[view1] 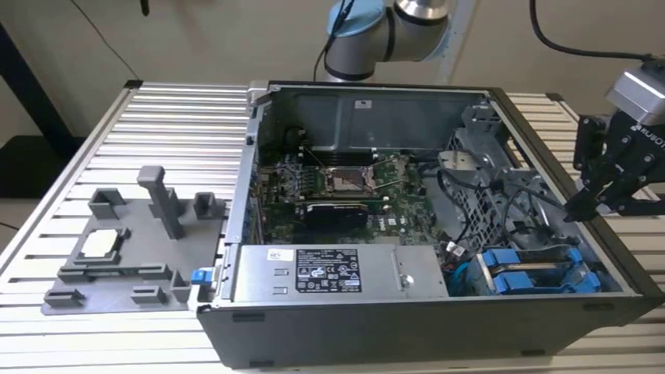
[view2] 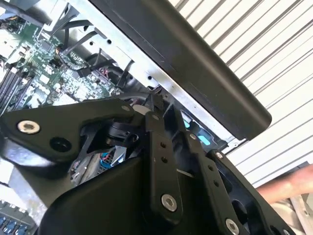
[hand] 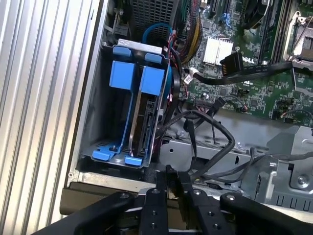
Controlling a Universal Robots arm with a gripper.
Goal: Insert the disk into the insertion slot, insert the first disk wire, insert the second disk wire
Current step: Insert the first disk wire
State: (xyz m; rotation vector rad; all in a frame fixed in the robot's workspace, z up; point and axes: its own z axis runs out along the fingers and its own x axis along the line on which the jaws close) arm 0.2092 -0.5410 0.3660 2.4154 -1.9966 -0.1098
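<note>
**Open case [view1: 416, 327] on a slatted worktop [view1: 177, 125], exterior view and both wrist views.**

- **Gripper.** The gripper [view1: 603, 209] hangs at 3 o'clock of the case in the exterior view, just above the side-wall rim [view1: 624, 249]. In the first wrist view the gripper [hand: 175, 171] shows its fingers [hand: 160, 196] nearly closed with nothing visible between them. Their tips stand over the dark rim edge.
- **Disk.** The disk [hand: 146, 117] sits on edge in its blue carrier inside the drive cage [hand: 93, 122], in the bay nearer the motherboard [hand: 254, 44]. A second blue carrier [hand: 122, 73] fills the bay beside it, against the outer wall. In the exterior view the cage [view1: 535, 273] lies at 4 o'clock of the case, tight in the corner between front panel and side wall.
- **Room for moving.**
  - Black cables [hand: 215, 132] loop between the cage and the metal bracket near the gripper.
  - One flat cable ends in a connector [hand: 230, 63] lying over the board.
  - The power supply [view1: 332, 273] bounds the cage at 9 o'clock.
  - Beyond the rim, bare worktop slats run alongside the case.
  - A grey fixture [view1: 124, 249] stands well apart, at 9 o'clock of the case.
</note>
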